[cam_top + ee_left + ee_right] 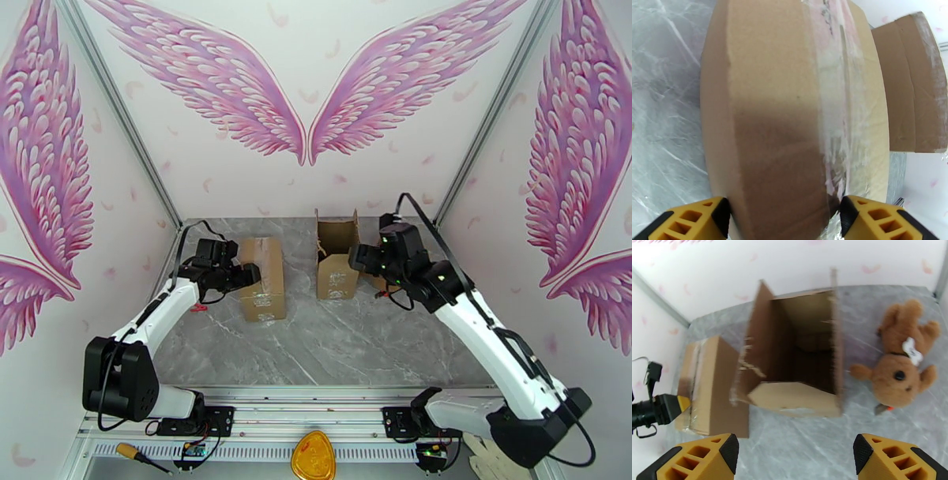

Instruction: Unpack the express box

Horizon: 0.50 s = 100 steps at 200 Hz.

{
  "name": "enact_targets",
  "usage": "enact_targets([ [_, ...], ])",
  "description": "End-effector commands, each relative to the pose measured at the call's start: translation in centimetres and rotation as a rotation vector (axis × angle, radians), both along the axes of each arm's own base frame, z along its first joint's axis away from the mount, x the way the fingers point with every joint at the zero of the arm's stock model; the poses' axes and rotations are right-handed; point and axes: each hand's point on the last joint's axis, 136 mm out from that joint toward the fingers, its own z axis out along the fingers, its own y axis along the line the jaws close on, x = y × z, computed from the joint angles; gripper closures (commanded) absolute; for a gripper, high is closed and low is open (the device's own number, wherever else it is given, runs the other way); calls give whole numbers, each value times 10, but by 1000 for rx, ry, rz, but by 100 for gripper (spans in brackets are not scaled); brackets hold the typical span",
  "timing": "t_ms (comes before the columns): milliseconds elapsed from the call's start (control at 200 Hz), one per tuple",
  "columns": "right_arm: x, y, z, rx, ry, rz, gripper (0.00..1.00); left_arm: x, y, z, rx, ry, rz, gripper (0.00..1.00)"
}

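Our left gripper [784,221] straddled the taped box [782,98] near the table's [355,347] left edge, fingers [695,221] wide; whether they pinched it we couldn't tell. Our right gripper [796,455] hung spread and empty near the open box [798,358] by the back edge, plush dog [900,358] beside it.

L arm [158,316] reaches up from lower left, elbow bent; left end effector [246,276] at centre-left, fingers [691,221] spread wide, grip unclear. R arm [482,331] stretches from lower right; right end effector [357,256] mid-frame, jaws apart.
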Motion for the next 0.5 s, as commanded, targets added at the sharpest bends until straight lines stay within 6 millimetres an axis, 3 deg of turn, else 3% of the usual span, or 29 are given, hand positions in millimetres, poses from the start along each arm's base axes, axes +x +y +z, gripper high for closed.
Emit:
enact_targets([
  [0,-30,-37,-37,33,118,-116,23,-22,-21,-22,-12,101,-28,24],
  [100,-47,-70,-63,39,175,-217,26,-30,-35,-25,-46,133,5,26],
  [190,-53,-84,-89,67,221,-265,28,-39,-40,-27,-65,158,71,26],
  [370,-48,-105,-143,91,335,-328,35,-50,-62,-9,-123,103,101,28],
  [495,-33,-115,-173,88,387,-360,38,-58,-72,-9,-92,107,54,28],
])
